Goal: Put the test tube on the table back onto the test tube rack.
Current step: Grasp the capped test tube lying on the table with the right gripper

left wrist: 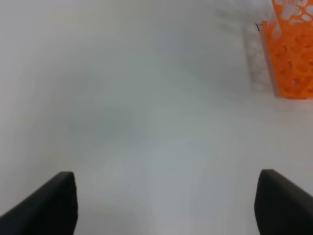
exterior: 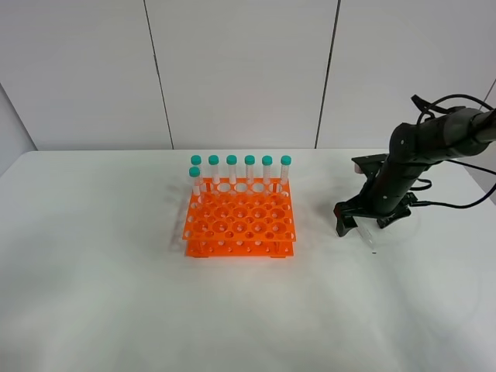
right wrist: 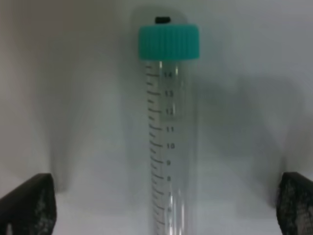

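While the right gripper (right wrist: 164, 208) hangs low over the table (exterior: 116, 294) with its fingers (right wrist: 29, 205) spread wide and nothing grasped, the tube (right wrist: 168, 127) lies flat directly beneath it. The tube runs down the middle of the gap, clear of both fingers. Its teal cap (right wrist: 168, 41) sits beyond the fingertips, so the fingers flank the clear graduated body. This looks like the line-up just ahead of the grasp: the pick has not begun and the tube is yet to leave the table. The next move calls for settling down around the body and closing squarely on it, since a round tube pinched off-centre may roll or slip out. After that comes a lift, a turn to bring the pointed tip down, and a carry to the rack (exterior: 240, 221), which stands well apart on the gripper's left. Seven other tubes (exterior: 249, 167) stand along the rack's far side, leaving the nearer holes free. The left gripper (left wrist: 166, 205) is likewise released and empty over bare table, with a corner of the rack ahead of it.
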You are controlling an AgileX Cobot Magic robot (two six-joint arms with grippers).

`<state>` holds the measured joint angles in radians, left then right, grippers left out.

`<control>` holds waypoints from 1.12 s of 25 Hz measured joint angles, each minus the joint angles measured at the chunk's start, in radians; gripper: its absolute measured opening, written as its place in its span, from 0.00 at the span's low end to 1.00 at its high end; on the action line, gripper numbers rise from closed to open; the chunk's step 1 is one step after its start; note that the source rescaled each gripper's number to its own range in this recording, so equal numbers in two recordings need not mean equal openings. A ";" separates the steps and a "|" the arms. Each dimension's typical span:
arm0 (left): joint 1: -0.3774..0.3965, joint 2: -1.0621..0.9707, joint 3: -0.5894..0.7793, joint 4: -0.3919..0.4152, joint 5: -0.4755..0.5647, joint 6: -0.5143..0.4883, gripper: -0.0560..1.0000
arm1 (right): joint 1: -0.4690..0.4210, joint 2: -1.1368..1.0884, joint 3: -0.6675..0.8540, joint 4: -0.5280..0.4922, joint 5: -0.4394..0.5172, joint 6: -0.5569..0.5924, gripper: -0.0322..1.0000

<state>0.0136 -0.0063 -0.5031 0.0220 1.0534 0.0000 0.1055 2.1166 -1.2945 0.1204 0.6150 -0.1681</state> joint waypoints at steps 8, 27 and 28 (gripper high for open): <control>0.000 0.000 0.000 0.000 0.000 0.000 1.00 | 0.000 0.001 0.000 0.000 0.010 0.004 1.00; 0.000 0.000 0.000 0.000 0.000 0.000 1.00 | 0.000 0.001 0.000 -0.071 0.047 0.093 0.33; 0.000 0.000 0.000 0.000 0.000 0.000 1.00 | 0.000 0.001 0.000 -0.080 0.048 0.098 0.23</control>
<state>0.0136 -0.0063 -0.5031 0.0220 1.0534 0.0000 0.1055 2.1177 -1.2945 0.0408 0.6629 -0.0698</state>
